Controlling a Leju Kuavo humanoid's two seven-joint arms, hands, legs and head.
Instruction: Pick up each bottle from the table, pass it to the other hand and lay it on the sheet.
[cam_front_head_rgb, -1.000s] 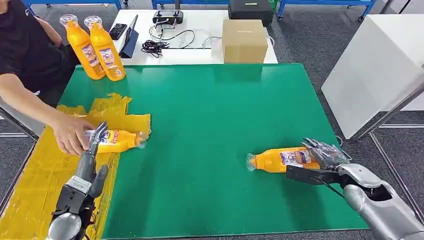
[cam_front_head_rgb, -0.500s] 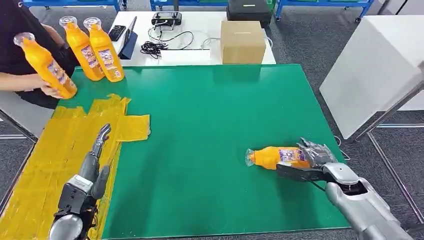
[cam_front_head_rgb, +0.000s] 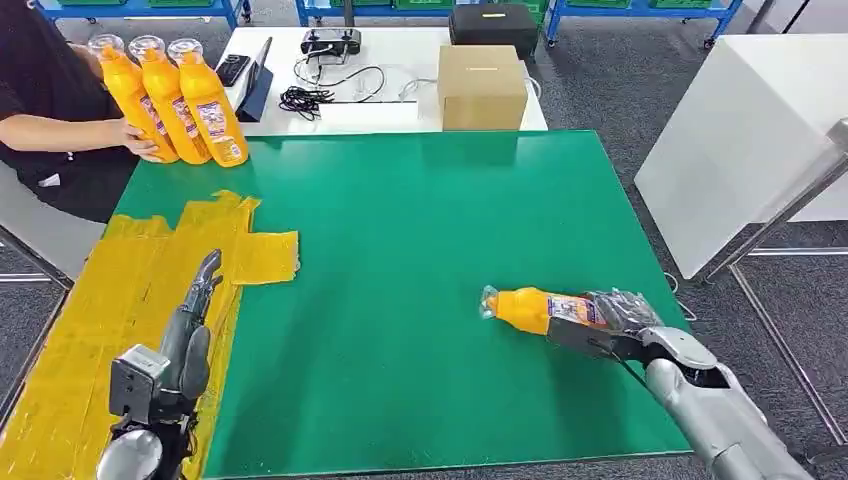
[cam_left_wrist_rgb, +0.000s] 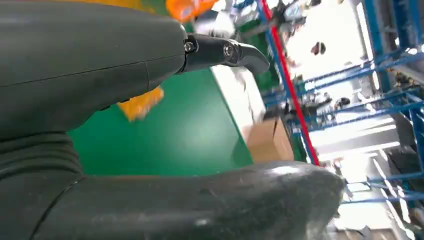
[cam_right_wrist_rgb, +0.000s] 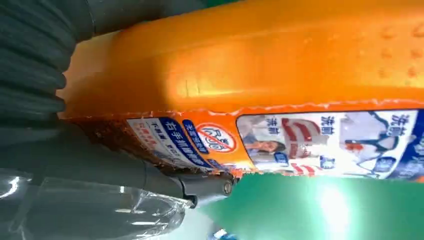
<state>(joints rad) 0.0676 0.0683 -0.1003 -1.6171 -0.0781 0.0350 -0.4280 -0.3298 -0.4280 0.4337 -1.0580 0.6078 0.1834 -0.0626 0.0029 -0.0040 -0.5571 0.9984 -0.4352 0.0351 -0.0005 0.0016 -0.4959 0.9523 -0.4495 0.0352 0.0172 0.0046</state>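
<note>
Green mat covers the table, with a yellow sheet along its left edge. A person now stands three bottles at the far left corner. The right hand grips a lying bottle near the right edge; the left hand is open above the sheet.

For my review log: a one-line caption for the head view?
Right robot hand grips a lying orange bottle on the green table.

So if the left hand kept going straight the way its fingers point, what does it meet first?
Probably nothing soon. The left hand is open over the yellow sheet, fingers aimed up the table. That line crosses bare sheet, then green mat, toward the standing bottles at the far edge. Height is unclear.
</note>
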